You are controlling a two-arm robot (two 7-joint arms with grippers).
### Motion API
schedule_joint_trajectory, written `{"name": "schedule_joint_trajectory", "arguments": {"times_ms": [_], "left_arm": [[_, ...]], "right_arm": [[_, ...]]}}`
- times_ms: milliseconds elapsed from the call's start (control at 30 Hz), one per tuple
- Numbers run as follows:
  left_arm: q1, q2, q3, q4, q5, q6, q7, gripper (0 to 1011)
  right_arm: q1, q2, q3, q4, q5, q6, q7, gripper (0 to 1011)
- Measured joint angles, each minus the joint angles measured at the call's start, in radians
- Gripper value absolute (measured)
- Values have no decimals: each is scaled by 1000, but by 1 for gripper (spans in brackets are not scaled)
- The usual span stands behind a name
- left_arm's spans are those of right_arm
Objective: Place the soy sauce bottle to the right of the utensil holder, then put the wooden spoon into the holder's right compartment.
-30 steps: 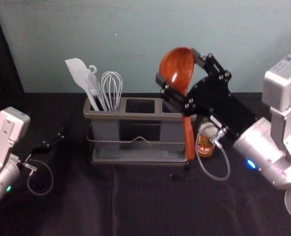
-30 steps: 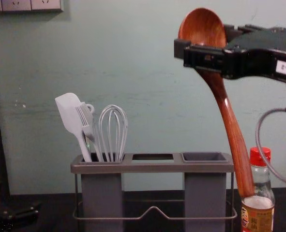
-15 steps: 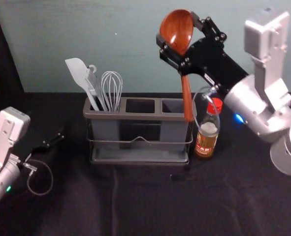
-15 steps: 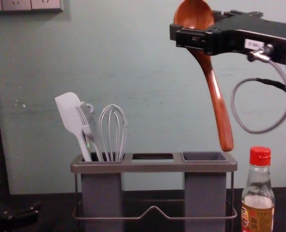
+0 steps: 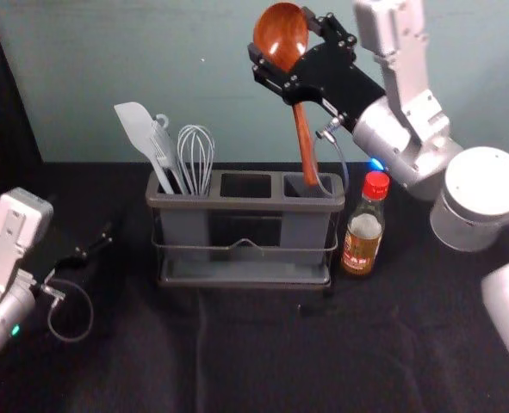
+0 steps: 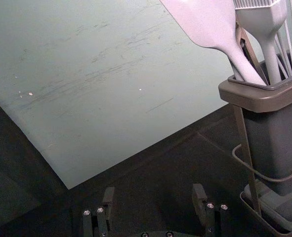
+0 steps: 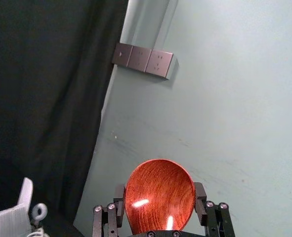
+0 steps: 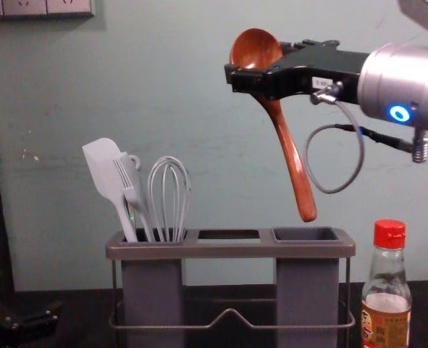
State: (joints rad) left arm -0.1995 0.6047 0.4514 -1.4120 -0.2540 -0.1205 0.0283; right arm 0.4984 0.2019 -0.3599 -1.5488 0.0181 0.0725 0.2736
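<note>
Green wall point(image 5: 237, 69) | right claw point(image 5: 280, 33) above holder point(image 5: 245, 204), pinching spoon point(image 5: 304, 142) | left claw point(image 5: 107, 237) leftward, spread | chest view crops bottle point(image 8: 387, 322)

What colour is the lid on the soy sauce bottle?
The lid is bright red, seen best in the chest view.

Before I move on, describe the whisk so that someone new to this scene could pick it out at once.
Find the wide gray utensil holder, then its left compartment. The whisk is the rightmost utensil standing there; its head is open looped wires, while the spatula has a flat blade and the brush has bristles.
</note>
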Motion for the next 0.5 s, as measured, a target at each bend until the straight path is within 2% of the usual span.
{"name": "schedule_joint_trajectory", "arguments": {"times_ms": [333,500], "left_arm": [[0,0,0,0,0,0,0,1011],[0,0,0,0,0,0,0,1011]], "right_arm": [[50,-31,-12,94,-21,-2,-3,840],[50,-34,-12,104,-21,-6,1,840]]}}
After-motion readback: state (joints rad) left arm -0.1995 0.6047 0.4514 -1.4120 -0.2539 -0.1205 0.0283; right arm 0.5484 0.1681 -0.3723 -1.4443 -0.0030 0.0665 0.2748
